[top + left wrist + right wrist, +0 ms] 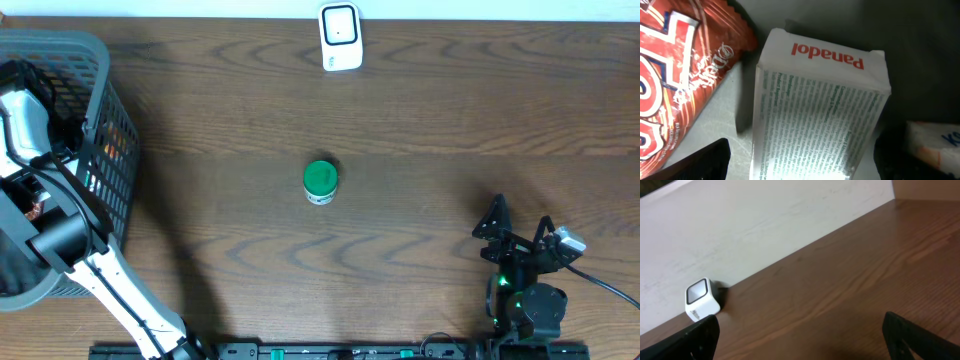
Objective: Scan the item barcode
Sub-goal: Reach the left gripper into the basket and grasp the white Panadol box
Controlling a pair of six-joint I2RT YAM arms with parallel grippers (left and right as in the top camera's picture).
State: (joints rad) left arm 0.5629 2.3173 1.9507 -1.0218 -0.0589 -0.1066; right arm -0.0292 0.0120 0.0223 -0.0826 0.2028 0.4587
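A: Two hands in view. How does each one stand?

B: Both are spread wide and grip nothing. The left hand (805,165) is down inside the grey basket (105,130) at the left edge of the worktop (420,130). Its dark fingers (700,160) are set apart above a white box. The right hand (520,218) sits at the near right, over bare wood.

A: Where is the item?

B: The white box (820,130), printed "panadol" in red, lies in the basket right under the left hand, with a face of small green print turned up. I cannot tell whether the fingers touch it. A red snack wrapper (680,75) lies just beside it on the left of the wrist view, and a white and blue packet (935,142) is on the right.

A: And the scanner?

B: The white scanner (340,38) stands at the far edge, about midway along, well apart from both hands. A jar with a green lid (320,180) stands alone in the middle of the worktop, nearer than the scanner.
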